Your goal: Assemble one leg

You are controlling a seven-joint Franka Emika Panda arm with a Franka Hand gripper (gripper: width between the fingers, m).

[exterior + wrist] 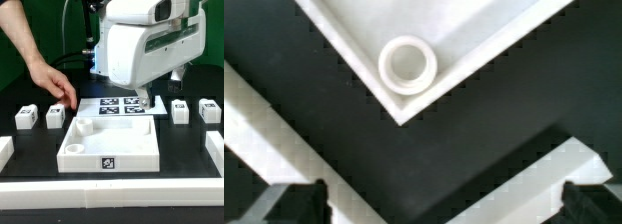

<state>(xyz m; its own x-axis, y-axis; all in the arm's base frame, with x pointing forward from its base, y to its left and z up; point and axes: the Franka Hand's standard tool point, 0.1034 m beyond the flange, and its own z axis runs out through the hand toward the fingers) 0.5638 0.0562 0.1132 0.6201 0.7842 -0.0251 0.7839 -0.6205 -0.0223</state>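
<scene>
The leg point(55, 117) sits on the table point(35, 152) beside a person's hand point(50, 80) — the pincer point(438, 203) hangs released, fingers point(287, 205) wide apart, over the table just outside the tray's corner.

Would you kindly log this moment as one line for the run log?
gripper: open, empty | wrist view: tray corner socket | person's hand: by a leg | no leg seated

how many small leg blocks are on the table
4. Outer left leg and inner left leg at the exterior view's left of the tray; inner right leg and outer right leg at its right.
</scene>
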